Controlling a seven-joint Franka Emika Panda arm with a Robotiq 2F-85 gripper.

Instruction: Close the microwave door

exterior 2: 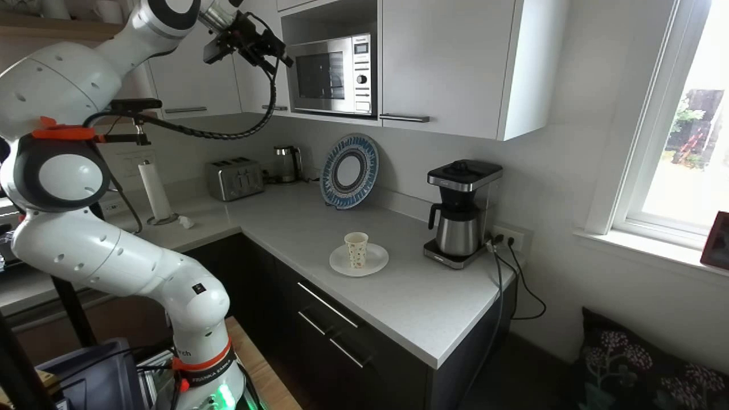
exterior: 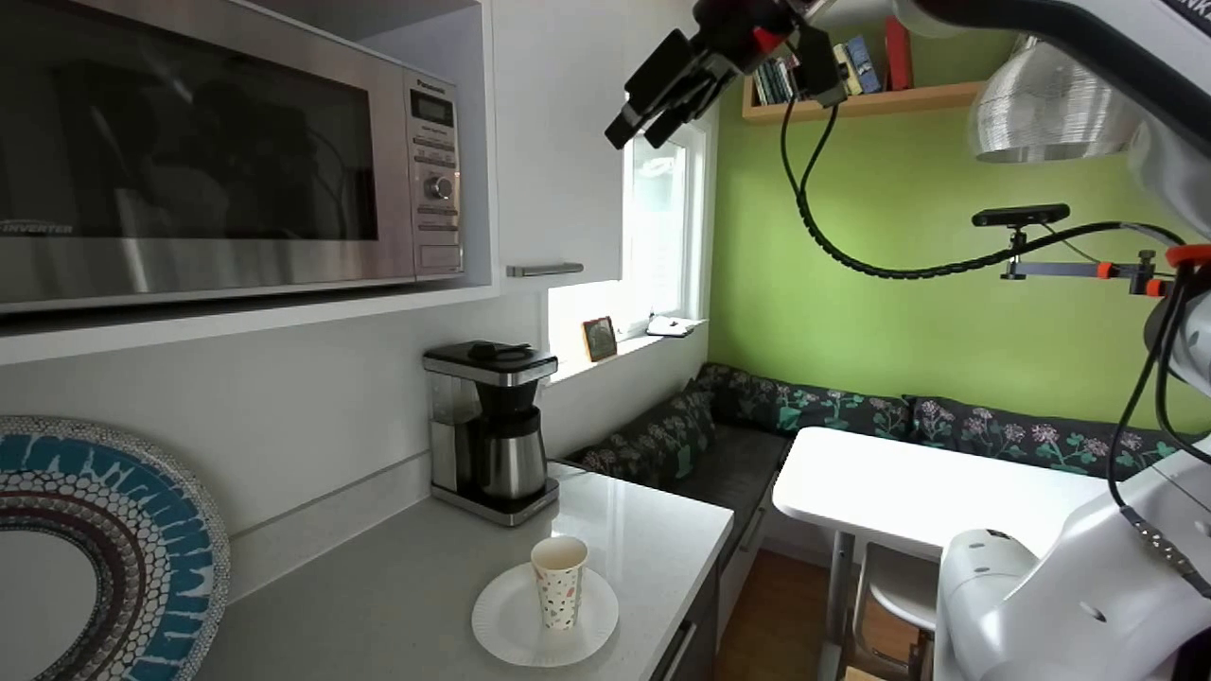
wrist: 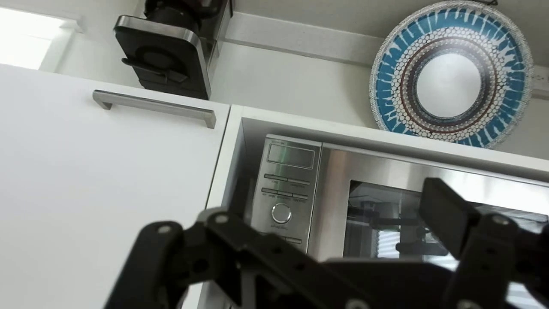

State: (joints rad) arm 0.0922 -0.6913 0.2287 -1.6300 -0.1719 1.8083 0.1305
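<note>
The microwave door (exterior: 189, 142) has a silver frame and a dark window. It lies flush with the button panel (exterior: 435, 180) and looks shut. It also shows in an exterior view (exterior 2: 320, 77) and in the wrist view (wrist: 332, 193). My gripper (exterior: 640, 134) is raised in the air out in front of the microwave, apart from it. In an exterior view its tips (exterior 2: 287, 60) overlap the door's left edge. In the wrist view the black fingers (wrist: 341, 204) stand wide apart with nothing between them and cover the lower part of the door and panel.
The microwave sits in a white cabinet niche (exterior: 478, 142). A white cupboard door with a handle (exterior 2: 404, 118) is beside it. Below, the counter (exterior 2: 410, 296) holds a coffee maker (exterior 2: 458, 222), a paper cup (exterior 2: 356, 250) on a plate (exterior 2: 376, 263), and a blue patterned plate (exterior 2: 327, 176).
</note>
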